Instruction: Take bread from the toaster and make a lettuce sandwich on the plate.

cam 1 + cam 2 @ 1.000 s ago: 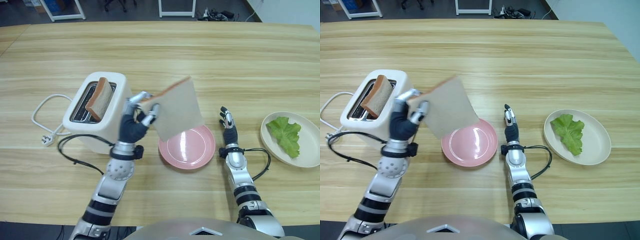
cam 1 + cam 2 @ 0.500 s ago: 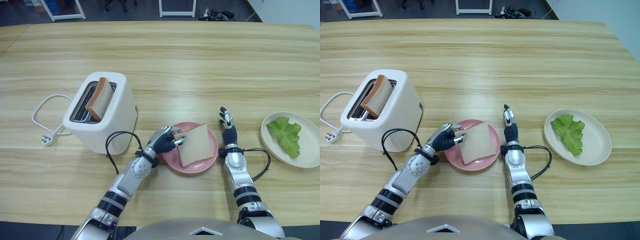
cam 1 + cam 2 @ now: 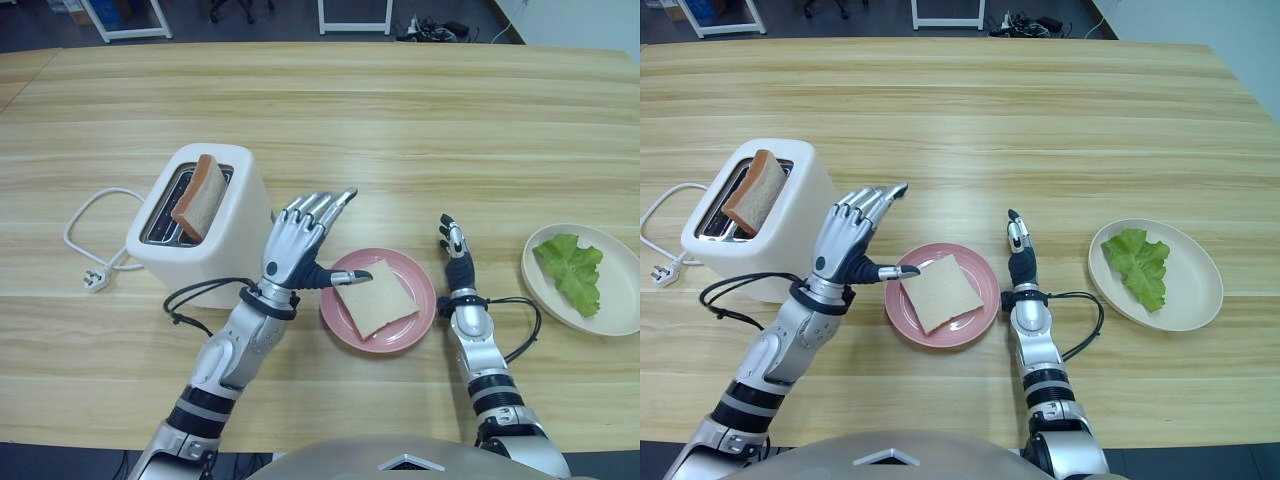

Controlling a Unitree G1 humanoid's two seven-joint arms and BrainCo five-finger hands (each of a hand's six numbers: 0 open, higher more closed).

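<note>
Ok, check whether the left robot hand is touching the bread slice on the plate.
Cannot tell. In both eye views the thumb of the open left robot hand ends right at the bread slice edge; no plain gap or contact.

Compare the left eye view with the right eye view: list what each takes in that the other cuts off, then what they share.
Left eye view alone: the whole loop of the white cord left of the toaster.
Right eye view alone: the full rim of the beige plate holding the lettuce.
Shared: a bread slice standing in the toaster, a second slice lying flat on the pink plate, the left hand open at that plate's left edge, and the right hand beside its right edge.
</note>
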